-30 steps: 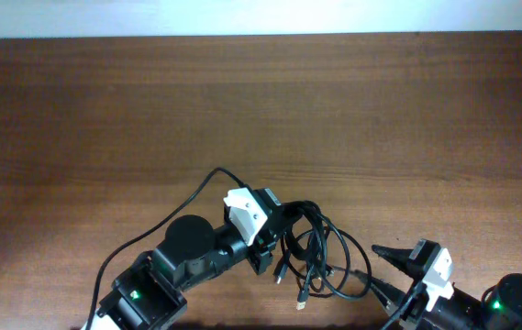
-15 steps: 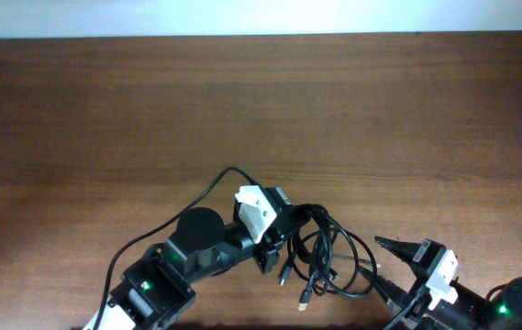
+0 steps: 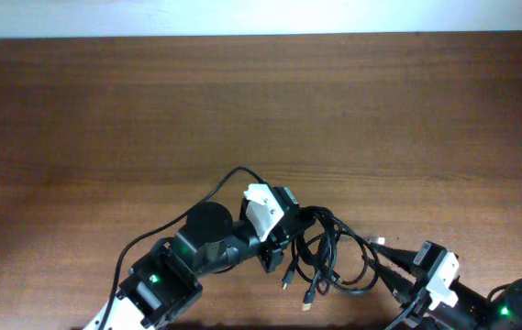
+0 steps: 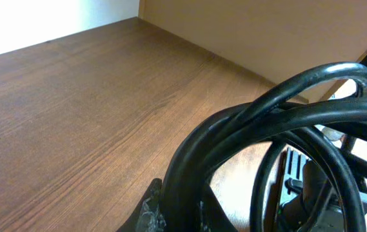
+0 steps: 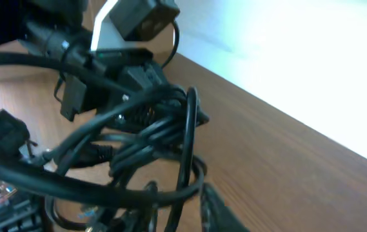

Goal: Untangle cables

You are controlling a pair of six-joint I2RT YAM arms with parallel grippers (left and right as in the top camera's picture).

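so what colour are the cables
The cables are black with silvery plug tips, clearest in the overhead view.

The left arm (image 3: 207,243) and right arm (image 3: 516,301) are black, each with a white wrist bracket (image 3: 262,207) and green light (image 3: 155,280); a thin black wire (image 3: 187,207) trails the left.

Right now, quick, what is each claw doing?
Left claw: closed, holding the cables.
Right claw: around one loop of them; whether it grips cannot be told.
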